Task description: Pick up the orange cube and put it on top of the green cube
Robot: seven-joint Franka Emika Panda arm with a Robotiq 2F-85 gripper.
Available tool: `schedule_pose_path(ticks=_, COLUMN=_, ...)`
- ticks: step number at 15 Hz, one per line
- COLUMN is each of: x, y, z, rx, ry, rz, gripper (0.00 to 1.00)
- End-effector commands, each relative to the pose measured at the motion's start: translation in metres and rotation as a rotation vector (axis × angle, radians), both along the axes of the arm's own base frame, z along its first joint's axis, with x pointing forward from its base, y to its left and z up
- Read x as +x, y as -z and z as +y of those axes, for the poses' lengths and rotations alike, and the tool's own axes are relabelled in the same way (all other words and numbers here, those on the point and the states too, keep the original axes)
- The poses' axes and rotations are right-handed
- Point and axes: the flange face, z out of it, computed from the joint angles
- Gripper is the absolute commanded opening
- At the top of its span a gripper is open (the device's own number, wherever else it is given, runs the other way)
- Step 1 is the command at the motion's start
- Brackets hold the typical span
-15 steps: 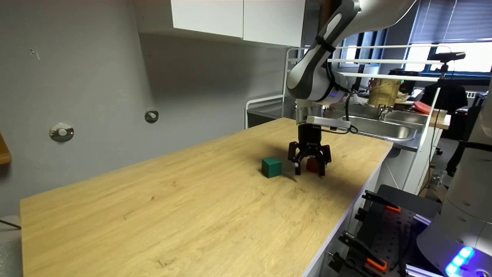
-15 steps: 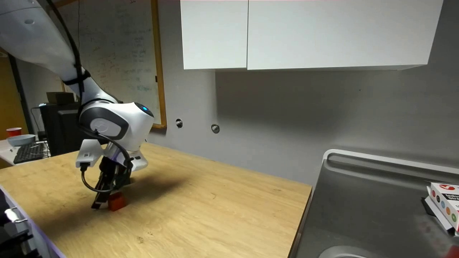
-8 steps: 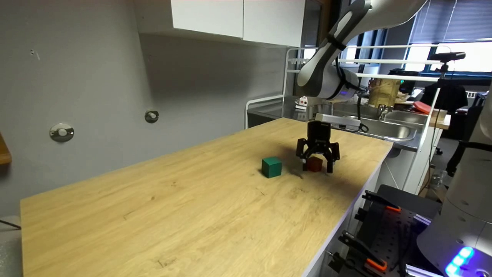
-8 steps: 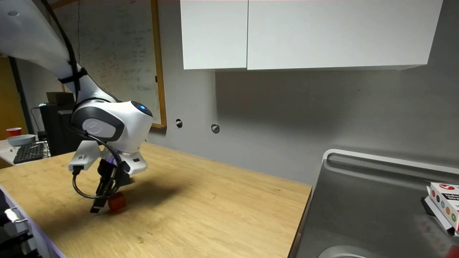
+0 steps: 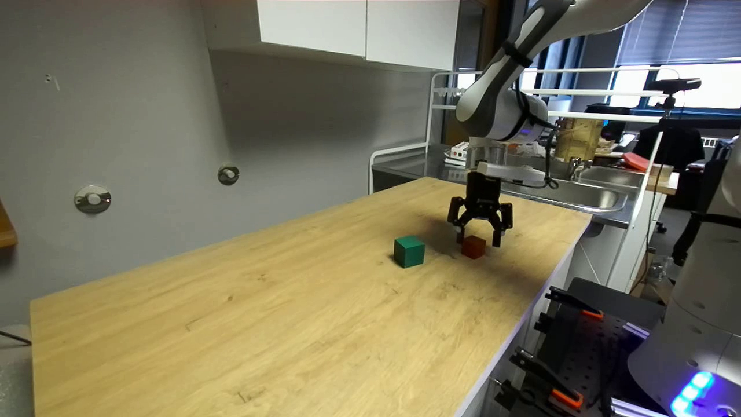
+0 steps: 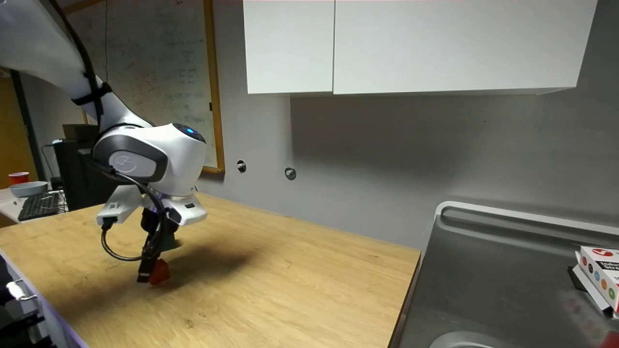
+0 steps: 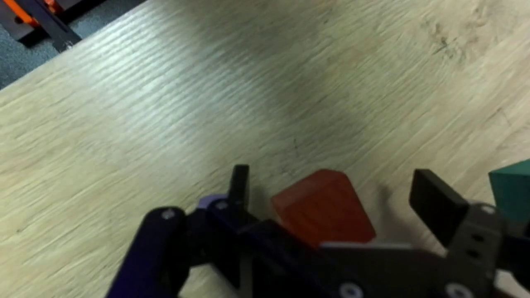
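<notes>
The grey wall fills much of the room in front of me, and the long wooden tabletop runs up against it, pale and grained. White cabinets hang overhead, and a broad shadow lies on the wall beneath them in both exterior views. In an exterior view a wood-framed whiteboard shows faint writing. The white and grey robot arm leans in over the tabletop. Past the tabletop's end sits a metal sink.

The black gripper hangs from the arm and points down, its fingers spread wide apart; I can't tell whether their tips touch the wood. Off to the side, in an exterior view, are a pale bowl and a red cup, near each other.

Then come the two small cubes, close in size. The green cube rests on the tabletop near the gripper; the wrist view catches only part of it at the right edge, and in an exterior view most of the cube is hidden behind the gripper. The orange cube rests on the tabletop too, apart from the green one, with a strip of wood between them. In the wrist view it lies between the spread fingers, with a gap on either side.
</notes>
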Motion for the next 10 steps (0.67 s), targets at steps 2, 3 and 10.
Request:
schedule_pose_path(ticks=2, x=0.02, y=-0.006, z=-0.005, rx=-0.06, ry=0.019, rz=-0.013, gripper=1.0)
schedule_pose_path(ticks=3, x=0.023, y=-0.006, z=-0.006, rx=-0.065, ry=0.02, rz=-0.01, gripper=1.0)
schedule_pose_path(ticks=10, x=0.036, y=0.01, z=-0.003, rx=-0.046, ry=0.009, rz=0.018, gripper=1.0)
